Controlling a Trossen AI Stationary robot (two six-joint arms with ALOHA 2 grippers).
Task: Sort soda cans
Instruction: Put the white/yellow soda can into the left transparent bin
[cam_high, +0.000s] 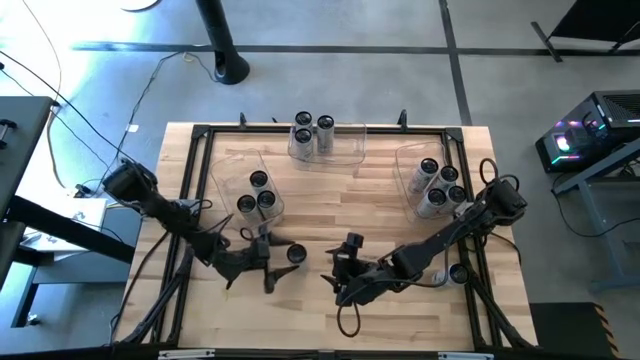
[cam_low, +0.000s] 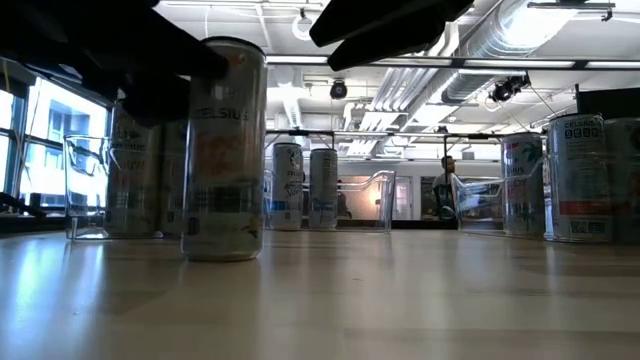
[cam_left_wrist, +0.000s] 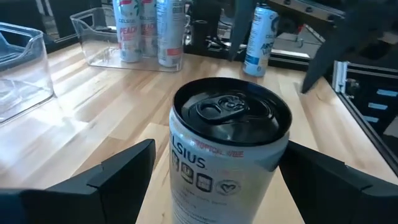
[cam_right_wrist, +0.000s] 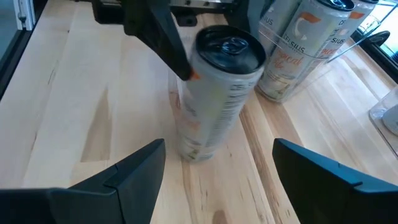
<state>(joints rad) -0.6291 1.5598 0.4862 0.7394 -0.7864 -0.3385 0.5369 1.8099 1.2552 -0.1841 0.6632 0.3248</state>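
One Celsius can (cam_high: 296, 254) is standing upright on the table's (cam_high: 340, 215) near-left part, sitting between the spread, unclenched fingers of the left gripper (cam_left_wrist: 214, 180). The right gripper (cam_right_wrist: 214, 168), likewise released, is facing it from the right; its wrist view is showing the can's side label.

A robotics lab or workshop: beyond the wooden table (cam_high: 330, 215) lie a bare concrete floor (cam_high: 330, 80), exposed ceiling ducts (cam_low: 520, 45), and a lit computer case (cam_high: 585, 130) beside it.
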